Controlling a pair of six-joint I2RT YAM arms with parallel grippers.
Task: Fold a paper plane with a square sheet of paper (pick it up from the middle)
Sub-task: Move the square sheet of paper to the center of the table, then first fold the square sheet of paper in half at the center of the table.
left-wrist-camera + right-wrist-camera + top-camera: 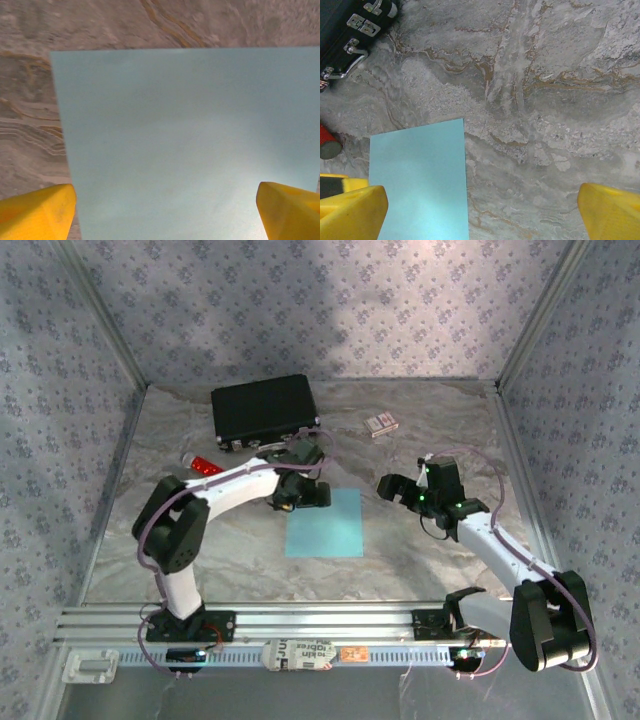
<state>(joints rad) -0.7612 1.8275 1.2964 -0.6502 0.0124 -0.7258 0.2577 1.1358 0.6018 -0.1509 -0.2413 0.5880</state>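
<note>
The square sheet of paper [325, 523], light cyan-blue, lies flat and unfolded on the marble table. The paper plane is out of view. My left gripper [300, 496] hovers over the sheet's far left part. In the left wrist view the sheet [185, 140] spans the gap of that gripper [165, 215], whose yellow fingertips [35, 212] stand wide apart, open and holding nothing. My right gripper [400, 488] hangs open to the right of the sheet, over bare table. In the right wrist view the sheet [420, 180] lies by the left fingertip [350, 212] of that gripper [480, 212].
A black case [264, 410] stands at the back left, close behind the left gripper. A red tube [203, 466] lies just behind the left arm. A small patterned box [380, 424] sits at the back centre. Patterned walls enclose three sides; a metal rail [300, 625] runs along the near edge.
</note>
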